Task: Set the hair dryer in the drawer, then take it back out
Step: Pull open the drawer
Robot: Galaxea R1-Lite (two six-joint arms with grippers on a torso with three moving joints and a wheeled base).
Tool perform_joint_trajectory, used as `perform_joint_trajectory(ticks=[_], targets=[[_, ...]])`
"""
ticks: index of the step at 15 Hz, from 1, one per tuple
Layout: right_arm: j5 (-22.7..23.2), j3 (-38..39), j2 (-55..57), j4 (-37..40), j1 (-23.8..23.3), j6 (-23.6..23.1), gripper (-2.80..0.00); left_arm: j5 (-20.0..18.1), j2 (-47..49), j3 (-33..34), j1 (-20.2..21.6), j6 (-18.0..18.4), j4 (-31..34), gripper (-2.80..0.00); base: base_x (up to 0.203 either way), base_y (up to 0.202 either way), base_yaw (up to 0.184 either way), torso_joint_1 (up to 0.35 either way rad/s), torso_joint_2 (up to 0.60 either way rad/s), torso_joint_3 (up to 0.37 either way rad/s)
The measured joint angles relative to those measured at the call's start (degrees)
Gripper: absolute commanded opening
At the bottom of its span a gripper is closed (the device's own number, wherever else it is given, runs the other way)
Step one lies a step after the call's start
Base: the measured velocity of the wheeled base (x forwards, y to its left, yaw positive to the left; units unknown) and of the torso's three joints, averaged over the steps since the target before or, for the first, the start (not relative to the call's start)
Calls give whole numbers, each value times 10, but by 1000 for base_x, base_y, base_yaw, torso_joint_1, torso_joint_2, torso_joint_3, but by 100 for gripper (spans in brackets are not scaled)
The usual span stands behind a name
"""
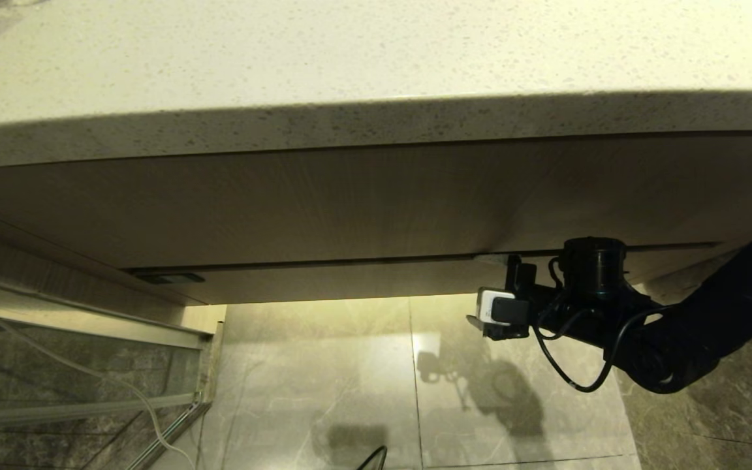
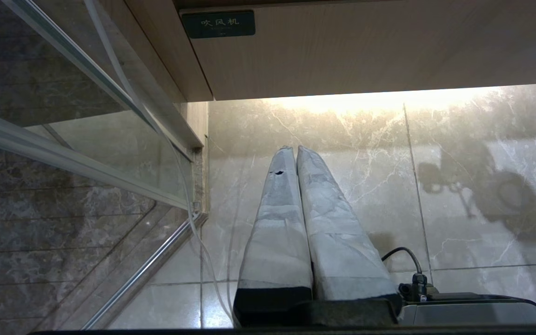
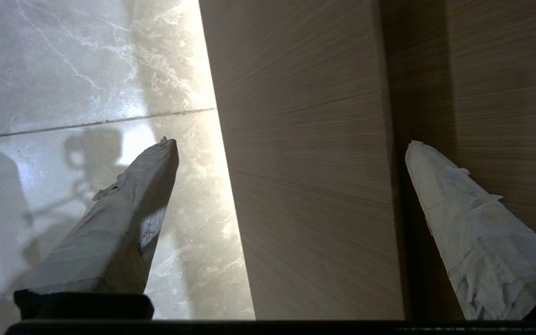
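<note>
The drawer (image 1: 350, 282) is shut; its narrow wood-grain front runs under the taller wood-grain panel (image 1: 350, 209). My right arm (image 1: 676, 339) reaches in from the right, wrist up against the drawer front's right part. In the right wrist view my right gripper (image 3: 291, 143) is open. It straddles the drawer front (image 3: 305, 186), with one finger (image 3: 123, 223) over the floor side and the other finger (image 3: 472, 232) by the seam to the panel. Nothing is held. My left gripper (image 2: 294, 149) hangs shut over the floor, parked. The hair dryer is out of view.
A speckled stone countertop (image 1: 350, 52) overhangs the panel. At the left stand a glass partition with a metal frame (image 1: 56, 365) and a thin pale cord (image 1: 121, 385). A dark label (image 2: 218, 24) marks the drawer's left end. Marble floor tiles (image 1: 324, 365) lie below.
</note>
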Motion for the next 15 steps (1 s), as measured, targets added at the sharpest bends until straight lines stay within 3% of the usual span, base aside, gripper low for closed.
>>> perform_joint_trajectory(ticks=[15], targets=[[-8,-22,33,-38,8,12,0,0,0,0,0,0,0,-280,0,0,0,0,0,0]])
